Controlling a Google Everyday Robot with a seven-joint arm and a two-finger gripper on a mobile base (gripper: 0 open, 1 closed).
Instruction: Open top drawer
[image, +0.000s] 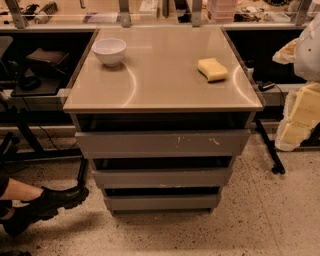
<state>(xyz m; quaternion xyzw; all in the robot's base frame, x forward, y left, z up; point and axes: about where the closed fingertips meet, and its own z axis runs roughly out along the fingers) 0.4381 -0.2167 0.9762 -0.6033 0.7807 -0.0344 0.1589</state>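
the top drawer (162, 143) looks closed just under the bench (165, 80) top, and the jaws are partly in view at the right edge, fully open. its flat front has no handle, so they may slip off its edge, or hook the narrower drawer (162, 178) below instead.

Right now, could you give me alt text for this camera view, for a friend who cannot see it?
A grey three-drawer cabinet with a glossy beige top stands on speckled floor, its wide top drawer bearing pale scratches. A white bowl and a yellow sponge sit on top; the robot's gripper is partly in view at the right edge.
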